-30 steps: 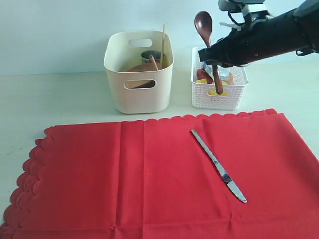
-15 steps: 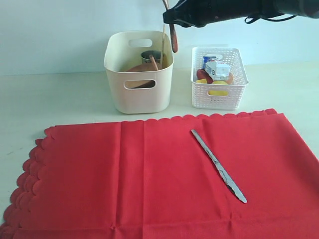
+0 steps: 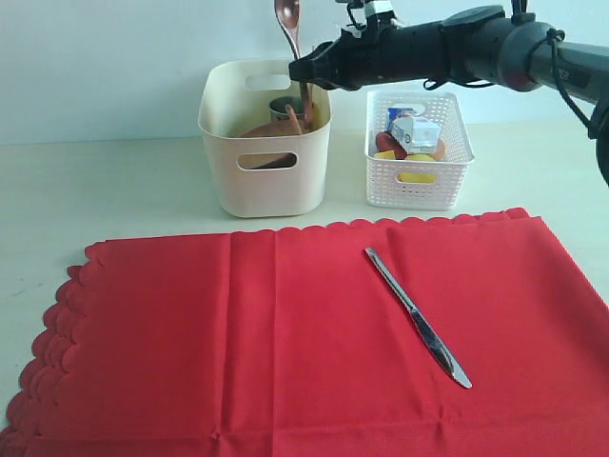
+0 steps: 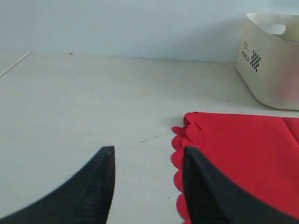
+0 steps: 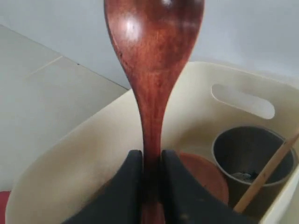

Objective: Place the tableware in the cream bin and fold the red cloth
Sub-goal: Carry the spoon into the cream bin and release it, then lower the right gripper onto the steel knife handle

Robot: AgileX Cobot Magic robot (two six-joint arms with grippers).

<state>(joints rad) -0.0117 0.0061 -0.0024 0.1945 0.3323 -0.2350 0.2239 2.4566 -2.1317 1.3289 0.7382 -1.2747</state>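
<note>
Moved: the right claw (image 3: 303, 70) has come sideways over the cream bin (image 3: 266, 181). The dark wooden spoon (image 3: 288, 27) it carries now stands bowl-up, with its handle reaching down into the bin's mouth.
Right claw: pinched narrow on the spoon's handle.
Left claw (image 4: 148, 156): half open with nothing in it, low over the surface beside the red cloth's scalloped edge.
Surface (image 3: 114, 190): pale cream and flat. The red cloth (image 3: 285, 333) lies spread out on the near part.
Room: plain pale blue-white wall (image 3: 95, 67) behind the bin.
Knife: one silver knife (image 3: 417, 317), lying slantwise on the cloth, well apart from the bin.
Bins: one cream bin and one white lattice basket (image 3: 419, 181), side by side and apart.
In the bin: one steel cup (image 5: 252, 154), one round brown plate (image 5: 205, 179) and one chopstick (image 5: 266, 172) in sight, leaning at the cup.
Basket: holds food packets, too crowded to count.
</note>
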